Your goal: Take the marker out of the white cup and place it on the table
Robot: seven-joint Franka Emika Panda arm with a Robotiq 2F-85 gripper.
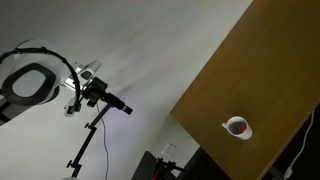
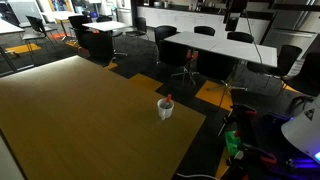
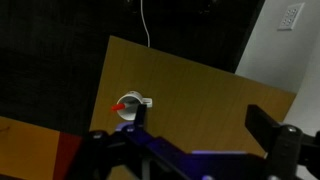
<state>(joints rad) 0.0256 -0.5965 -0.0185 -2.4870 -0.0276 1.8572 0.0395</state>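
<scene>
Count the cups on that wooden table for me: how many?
1. The white cup stands near the edge of the table, with a red marker sticking out of it. None seems hidden.

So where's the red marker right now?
The marker is standing inside the white cup with its red tip poking out. In an exterior view the cup sits near the edge of the brown table.

One white cup [image 2: 165, 109] (the only one in view), one red marker [image 3: 121, 104], one brown wooden table [image 2: 80, 110].
</scene>
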